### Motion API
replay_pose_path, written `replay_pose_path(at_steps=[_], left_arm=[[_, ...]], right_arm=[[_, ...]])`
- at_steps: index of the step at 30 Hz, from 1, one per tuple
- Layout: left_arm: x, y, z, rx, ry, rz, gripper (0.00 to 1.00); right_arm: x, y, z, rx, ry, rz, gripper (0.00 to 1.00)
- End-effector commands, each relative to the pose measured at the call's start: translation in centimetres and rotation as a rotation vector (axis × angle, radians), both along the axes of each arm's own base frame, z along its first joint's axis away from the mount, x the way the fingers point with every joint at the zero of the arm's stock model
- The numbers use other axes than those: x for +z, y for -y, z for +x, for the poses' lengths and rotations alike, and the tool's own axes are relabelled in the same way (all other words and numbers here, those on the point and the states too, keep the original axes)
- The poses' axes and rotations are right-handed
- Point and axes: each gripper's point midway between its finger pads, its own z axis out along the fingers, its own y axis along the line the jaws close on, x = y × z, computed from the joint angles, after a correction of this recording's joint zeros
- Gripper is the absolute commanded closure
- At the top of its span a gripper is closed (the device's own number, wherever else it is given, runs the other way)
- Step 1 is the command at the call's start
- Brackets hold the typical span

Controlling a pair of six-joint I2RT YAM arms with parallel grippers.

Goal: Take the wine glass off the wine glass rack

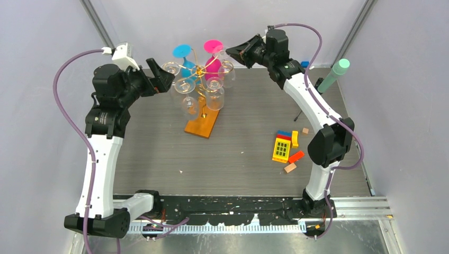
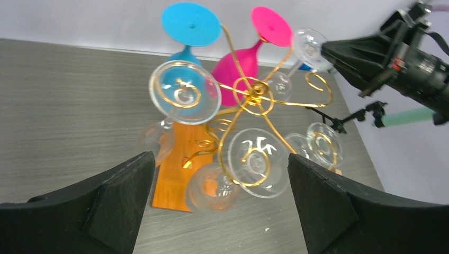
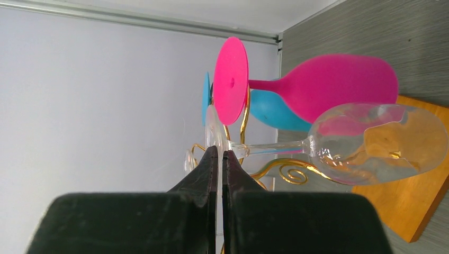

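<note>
progress: early | right gripper pinches foot rim of clear glass wine glass | glass hangs on thin gold wire rack, lift-off not yet done | left gripper beside rack, fingers spread, empty

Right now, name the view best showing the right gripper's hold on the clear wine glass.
Right wrist: right gripper pinches the clear wine glass by its foot, close up. Other views show this distantly.

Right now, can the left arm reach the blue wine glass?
Probably not cleanly: the left gripper is open, but a clear wine glass hangs between it and the blue wine glass.
</note>
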Motion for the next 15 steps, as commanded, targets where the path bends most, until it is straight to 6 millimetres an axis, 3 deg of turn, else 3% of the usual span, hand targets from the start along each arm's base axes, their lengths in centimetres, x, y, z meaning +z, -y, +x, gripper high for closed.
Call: replay_pose_path(at_steps=[1, 8, 15], left_arm=[[3.4, 3.2, -1.0, -0.197, 0.126, 0.005, 0.0], [4.0, 6.2, -2.1, -0.351, 0.151, -0.011, 0.0], [4.8, 8.8, -2.8, -0.476, 0.177, -0.027, 0.0]], right_arm=[[5.6, 1.3, -0.5, -0.071, 0.128, 0.029, 1.0], [5.1, 3.8, -1.4, -0.18, 0.096, -0.018, 1.0], [6.5, 6.5, -3.3, -0.278, 0.124, -0.045, 1.0]])
